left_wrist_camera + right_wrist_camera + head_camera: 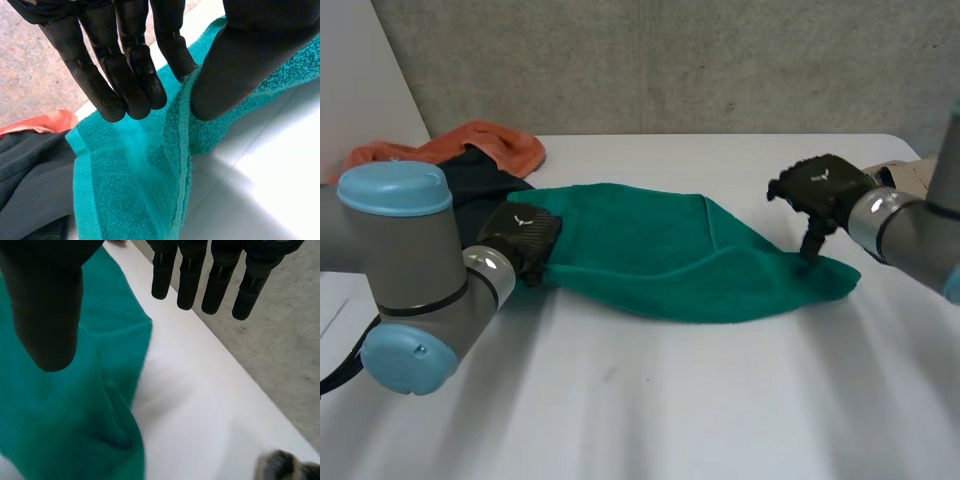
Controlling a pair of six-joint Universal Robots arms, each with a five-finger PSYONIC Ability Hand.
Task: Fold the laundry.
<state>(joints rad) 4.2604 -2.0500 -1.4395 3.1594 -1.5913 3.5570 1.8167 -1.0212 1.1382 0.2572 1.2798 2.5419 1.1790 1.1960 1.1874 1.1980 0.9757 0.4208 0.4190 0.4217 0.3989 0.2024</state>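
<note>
Looks like spreading before any fold: pinches the hem at one end of the teal towel [660, 255], rumpled on the white table [670, 400], in the left hand [523, 237], hovers the right hand [823, 188] straight-fingered and empty over the other end, next likely needs a grasp there.
</note>
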